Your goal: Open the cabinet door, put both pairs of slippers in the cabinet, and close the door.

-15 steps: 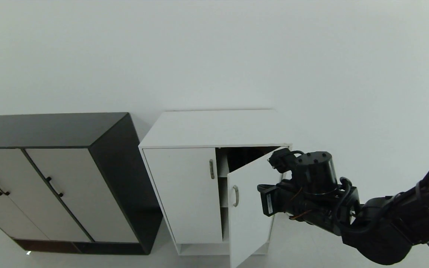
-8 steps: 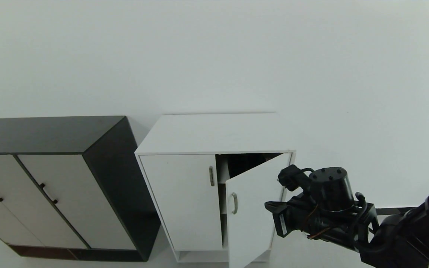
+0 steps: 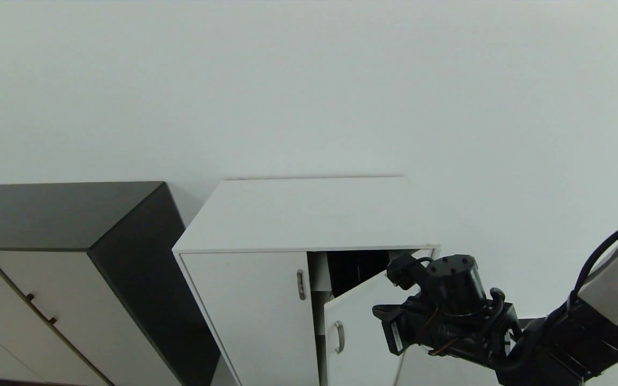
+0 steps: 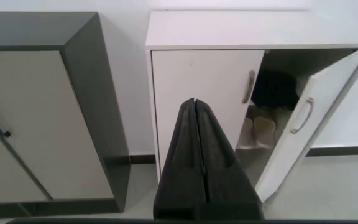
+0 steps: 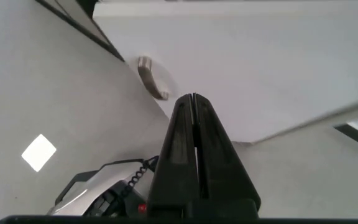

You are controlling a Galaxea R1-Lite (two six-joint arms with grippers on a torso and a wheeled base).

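White wall (image 3: 309,80) backs the cabinet (image 3: 309,214); its door (image 3: 360,327) hangs ajar, slippers (image 4: 258,132) shelved inside. By the door face the right claw (image 5: 193,98) is closed empty, likely to push; left claw (image 4: 195,102) closed too

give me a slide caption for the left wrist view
Shut left tool faces the white cabinet, right door ajar, slippers inside.
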